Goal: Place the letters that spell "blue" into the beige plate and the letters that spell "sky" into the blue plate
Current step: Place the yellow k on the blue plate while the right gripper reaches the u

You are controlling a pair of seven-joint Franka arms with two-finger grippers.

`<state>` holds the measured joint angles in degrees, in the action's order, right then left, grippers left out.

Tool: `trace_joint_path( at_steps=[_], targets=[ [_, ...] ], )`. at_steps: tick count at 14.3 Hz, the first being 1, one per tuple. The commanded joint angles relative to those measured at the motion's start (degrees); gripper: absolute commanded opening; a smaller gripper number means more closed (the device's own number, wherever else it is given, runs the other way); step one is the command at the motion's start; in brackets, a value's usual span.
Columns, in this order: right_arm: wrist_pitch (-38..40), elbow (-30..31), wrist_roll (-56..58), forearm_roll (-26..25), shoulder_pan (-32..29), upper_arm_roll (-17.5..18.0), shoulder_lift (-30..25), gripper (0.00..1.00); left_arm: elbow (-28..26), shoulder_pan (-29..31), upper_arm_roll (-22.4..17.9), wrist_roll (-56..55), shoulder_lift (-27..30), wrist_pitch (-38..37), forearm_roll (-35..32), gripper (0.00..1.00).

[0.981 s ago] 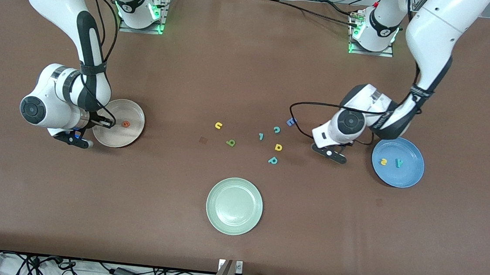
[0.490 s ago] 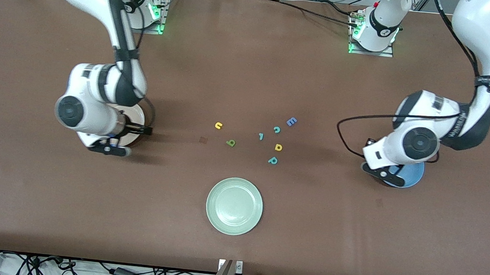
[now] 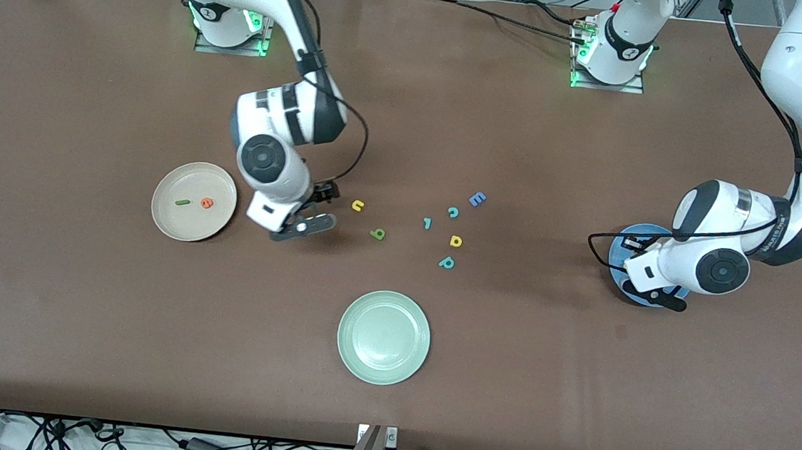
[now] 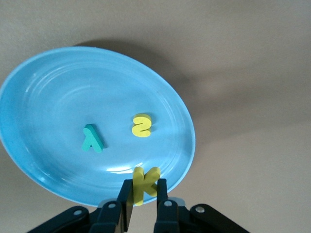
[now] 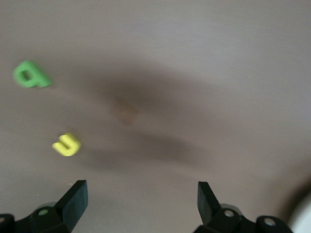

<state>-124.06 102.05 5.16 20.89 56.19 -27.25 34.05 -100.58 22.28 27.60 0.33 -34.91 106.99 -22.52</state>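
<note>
My left gripper (image 4: 144,188) is shut on the yellow "k" (image 4: 151,174) and hangs over the rim of the blue plate (image 4: 43,97). In that plate lie the teal "y" (image 4: 92,138) and the yellow "s" (image 4: 141,125). In the front view the left arm hides most of the blue plate (image 3: 616,260). The beige plate (image 3: 165,219) holds the dark green "l" (image 3: 182,202) and the orange "e" (image 3: 206,203). My right gripper (image 3: 322,199) is open and empty, between the beige plate and the yellow "u" (image 3: 357,206). The green "b" (image 3: 377,234) lies beside the "u".
Other letters lie mid-table: a teal hooked letter (image 3: 427,223), a teal "c" (image 3: 453,213), a blue "E" (image 3: 477,199), a yellow rounded letter (image 3: 455,241) and a teal "p" (image 3: 447,262). A pale green plate (image 3: 383,337) sits nearer the front camera.
The right gripper opened over the beige plate, left the "l" there, and swung toward the loose letters. The left arm carried the "k" from the letters to the blue plate.
</note>
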Motion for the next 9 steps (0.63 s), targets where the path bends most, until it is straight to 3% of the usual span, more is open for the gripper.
trace_joint_path(
  at_steps=[1,5,9],
  targets=[
    [-6.96,4.11,7.2,0.81,3.31,-0.61,-0.21,1.0,0.99,0.39,0.62,0.73,0.37,-0.73,-0.51,1.0],
    [-8.04,4.21,13.91,0.9,4.98,-0.53,0.4,1.0,4.14,0.4,1.23,0.46,1.24,-1.95,-0.24,1.0],
    [-11.1,4.03,15.4,0.82,6.13,1.31,1.72,1.0,15.04,-0.13,4.92,-0.06,1.51,-9.33,-0.24,1.0]
  ],
)
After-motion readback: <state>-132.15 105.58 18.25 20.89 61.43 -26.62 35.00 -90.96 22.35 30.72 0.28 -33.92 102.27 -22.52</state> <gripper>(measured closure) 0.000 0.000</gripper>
